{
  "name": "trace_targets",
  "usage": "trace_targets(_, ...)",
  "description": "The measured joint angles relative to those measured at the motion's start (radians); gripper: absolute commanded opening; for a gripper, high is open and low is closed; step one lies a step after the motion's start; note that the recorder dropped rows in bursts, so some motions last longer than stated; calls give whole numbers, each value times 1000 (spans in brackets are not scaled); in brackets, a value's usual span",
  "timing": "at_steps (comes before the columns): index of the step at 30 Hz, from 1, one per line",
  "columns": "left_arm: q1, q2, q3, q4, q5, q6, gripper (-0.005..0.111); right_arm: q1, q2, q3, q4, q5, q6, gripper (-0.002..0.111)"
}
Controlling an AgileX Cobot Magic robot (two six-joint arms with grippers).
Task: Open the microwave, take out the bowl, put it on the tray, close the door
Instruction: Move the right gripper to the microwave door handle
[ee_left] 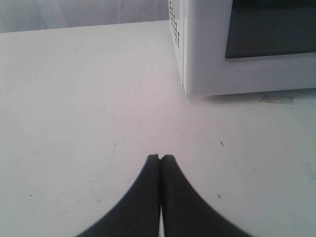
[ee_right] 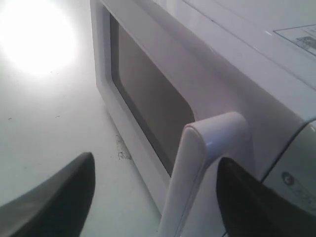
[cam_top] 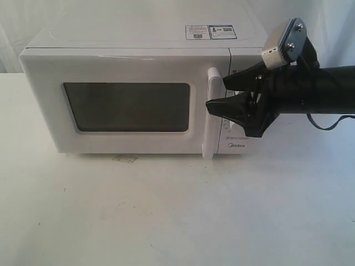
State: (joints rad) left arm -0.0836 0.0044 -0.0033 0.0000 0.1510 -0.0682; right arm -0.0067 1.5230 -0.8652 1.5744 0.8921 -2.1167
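The right gripper (cam_top: pixel 216 93) stands wide open with its two fingers on either side of the handle (cam_top: pixel 211 138), the upright white bar at the right edge of the microwave's (cam_top: pixel 138 36) door (cam_top: pixel 44 100). To do this well, I'd say it should close squarely on the bar's middle and then pull in an arc about the hinge on the microwave's left side, not straight back, or the box may slide on the table (cam_top: pixel 166 210). The left gripper (ee_left: pixel 160 158) is pinched closed on nothing, low over the table off the microwave's front left corner. The bowl is out of sight, presumably behind the dark window (cam_top: pixel 127 108). I count one microwave, one door, one handle, two stickers (cam_top: pixel 211 31) on top, two grippers, no bowl or tray showing.
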Motion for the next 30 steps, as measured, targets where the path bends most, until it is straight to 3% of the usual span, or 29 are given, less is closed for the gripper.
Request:
trace_targets(23, 0, 0, 0, 0, 0, 0, 0, 41, 123, -23, 121, 78, 0, 65)
trace_targets(30, 0, 0, 0, 0, 0, 0, 0, 60, 127, -32, 124, 51, 4, 52)
